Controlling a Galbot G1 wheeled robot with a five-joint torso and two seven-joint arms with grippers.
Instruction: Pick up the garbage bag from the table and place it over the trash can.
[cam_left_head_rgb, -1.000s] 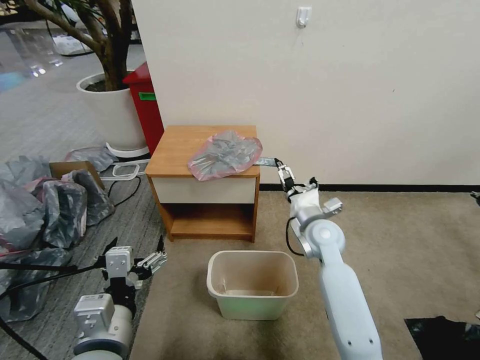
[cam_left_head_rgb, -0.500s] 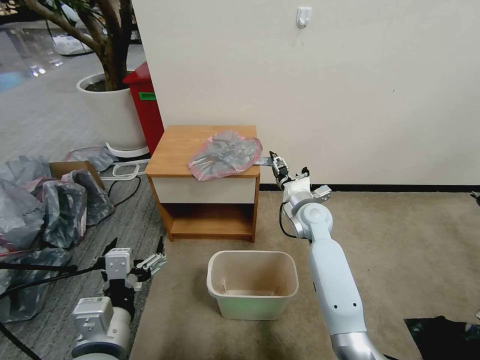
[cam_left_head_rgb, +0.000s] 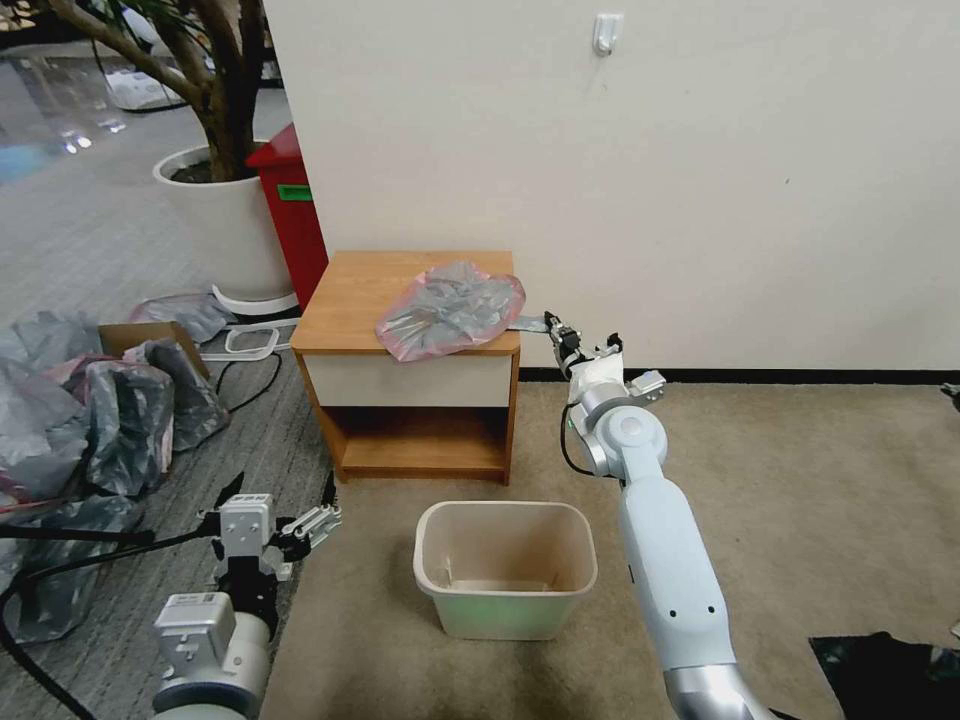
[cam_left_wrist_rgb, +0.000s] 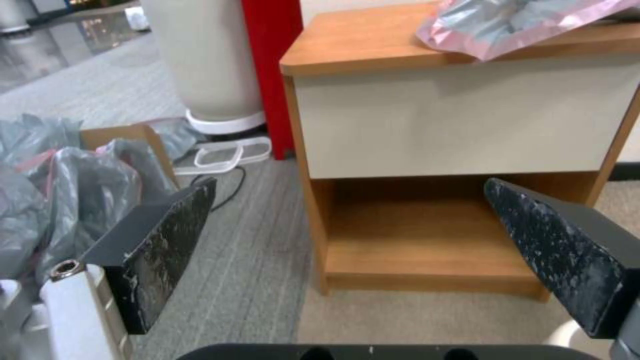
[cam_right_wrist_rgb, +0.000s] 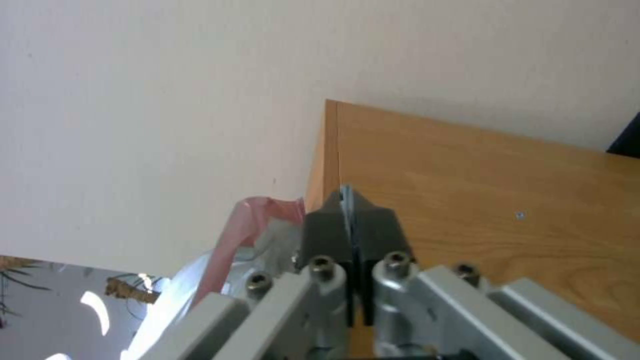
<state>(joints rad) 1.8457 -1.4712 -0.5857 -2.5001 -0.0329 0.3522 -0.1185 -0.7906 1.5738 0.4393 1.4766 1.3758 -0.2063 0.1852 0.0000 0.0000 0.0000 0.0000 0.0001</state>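
From the head camera, a small wooden table (cam_left_head_rgb: 352, 295) with an orange-brown top, a white drawer front and an open shelf stands against a plain cream wall. A crumpled grey garbage bag (cam_left_head_rgb: 451, 309) with a pink rim lies on the right front part of the tabletop, hanging a little over the front edge, and a thin grey strip of it stretches off the right side. The right gripper (cam_left_head_rgb: 553, 327) sits just beside the table's right edge at tabletop height, fingers pressed together on that strip. A cream trash can (cam_left_head_rgb: 505, 568) stands open on the beige carpet in front of the table, well apart from the bag. The left gripper (cam_left_head_rgb: 285, 510) hangs low on the left above grey carpet, fingers spread wide and holding nothing. Further left lie heaped grey bags (cam_left_head_rgb: 95, 415), and behind the table stand a red bin (cam_left_head_rgb: 291, 214) with a green label too small to read and a white planter (cam_left_head_rgb: 228, 227). From the left wrist camera, two black fingers (cam_left_wrist_rgb: 163, 246) stand far apart, framing the table's shelf, with the bag's pink edge on the tabletop. From the right wrist camera, two dark fingertips (cam_right_wrist_rgb: 325, 232) meet on a thin sliver of plastic against the wooden side panel, pink and grey bag beside them. No writing can be read anywhere.
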